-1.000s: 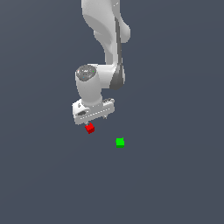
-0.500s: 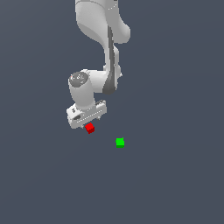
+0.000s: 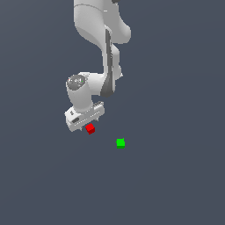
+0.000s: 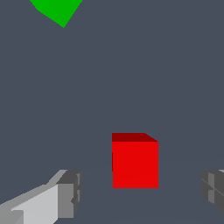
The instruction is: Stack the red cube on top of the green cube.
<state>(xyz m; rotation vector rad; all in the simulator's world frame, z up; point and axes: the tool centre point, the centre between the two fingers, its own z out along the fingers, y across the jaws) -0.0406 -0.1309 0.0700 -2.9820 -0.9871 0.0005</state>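
The red cube point(image 3: 90, 128) sits on the dark grey floor, right beside the lower edge of my white gripper point(image 3: 86, 123). In the wrist view the red cube point(image 4: 134, 160) lies between my two grey fingertips point(image 4: 70, 193), apart from both. The gripper point(image 4: 140, 192) is open and holds nothing. The green cube point(image 3: 121, 142) rests on the floor to the exterior view's right of the red one, a short gap away. Its corner also shows in the wrist view point(image 4: 57, 10).
The white arm point(image 3: 103, 48) rises above the gripper toward the top of the exterior view. Plain dark grey floor point(image 3: 176, 176) surrounds both cubes.
The gripper has moved down and slightly toward the exterior view's left, closing in around the red cube. Both cubes have stayed where they were.
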